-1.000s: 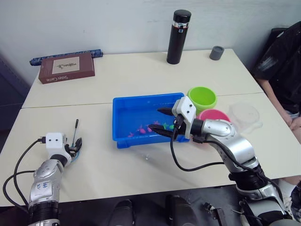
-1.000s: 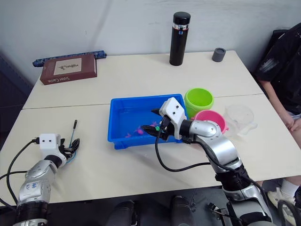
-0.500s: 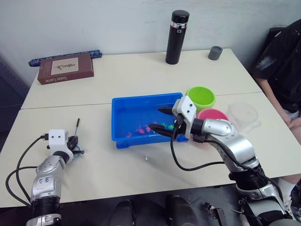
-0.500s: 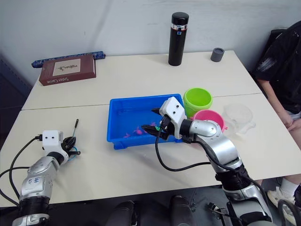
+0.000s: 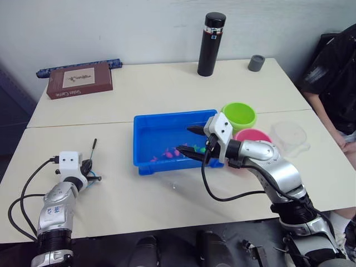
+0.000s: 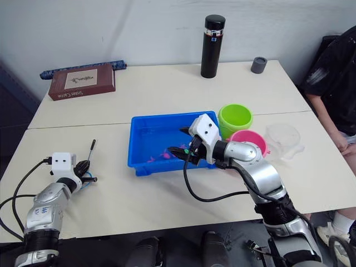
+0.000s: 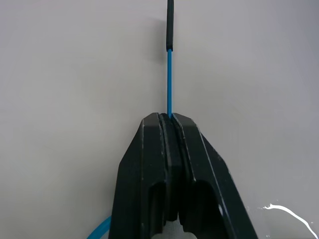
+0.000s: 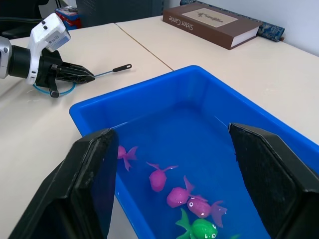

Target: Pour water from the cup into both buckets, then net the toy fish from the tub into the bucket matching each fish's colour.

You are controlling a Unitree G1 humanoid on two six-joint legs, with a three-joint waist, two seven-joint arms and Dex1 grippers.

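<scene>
The left gripper is pinched on the net, gripping its thin handle low over the table, well left of the tub. The right gripper hangs over the tub's right end with its fingers spread wide. Pink and green fish float in the tub's water below it. The green bucket and pink bucket stand just right of the tub, with the cup beyond them
</scene>
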